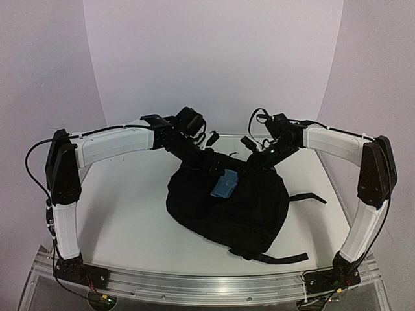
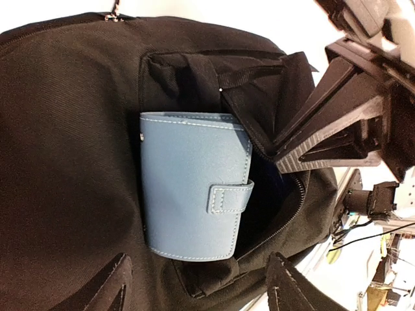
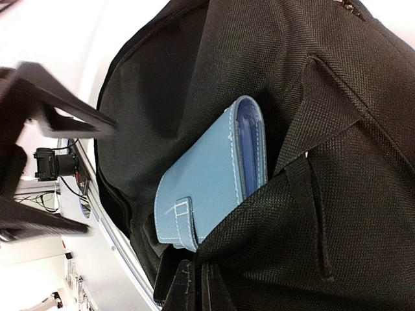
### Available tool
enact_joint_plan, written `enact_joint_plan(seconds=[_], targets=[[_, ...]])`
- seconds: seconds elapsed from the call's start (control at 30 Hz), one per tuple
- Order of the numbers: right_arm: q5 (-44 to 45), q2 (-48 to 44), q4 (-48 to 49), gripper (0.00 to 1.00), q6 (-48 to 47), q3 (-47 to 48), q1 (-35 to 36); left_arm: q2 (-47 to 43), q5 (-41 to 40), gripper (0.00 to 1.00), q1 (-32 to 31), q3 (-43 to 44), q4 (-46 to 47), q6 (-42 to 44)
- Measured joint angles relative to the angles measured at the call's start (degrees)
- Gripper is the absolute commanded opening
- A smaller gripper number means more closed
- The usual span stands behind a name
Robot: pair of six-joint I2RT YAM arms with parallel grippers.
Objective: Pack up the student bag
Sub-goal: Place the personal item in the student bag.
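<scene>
At the student bag (image 1: 240,207), right gripper (image 3: 194,275) pinches the lip, left gripper (image 2: 198,265) spread — nudge the half-inserted blue wallet (image 2: 191,184) squarely deeper.

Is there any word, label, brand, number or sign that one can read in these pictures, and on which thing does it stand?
None can be read.
The blue case shows only stitching and a strap tab, no print.
The student bag is plain black fabric, with no label in view.
The small clutter at the right edge of the left wrist view is too blurred to read.
</scene>
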Motion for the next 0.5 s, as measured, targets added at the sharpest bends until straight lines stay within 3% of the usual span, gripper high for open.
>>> enact_joint_plan(seconds=[0.33, 0.5], targets=[[0.8, 0.0, 0.1, 0.0, 0.0, 0.0, 0.1, 5.4, 4.5, 0.57, 0.7, 1.6, 0.7, 0.2], [1.1, 0.0, 0.1, 0.0, 0.0, 0.0, 0.1, 9.7, 7.9, 0.59, 1.9, 2.5, 1.6, -0.7]])
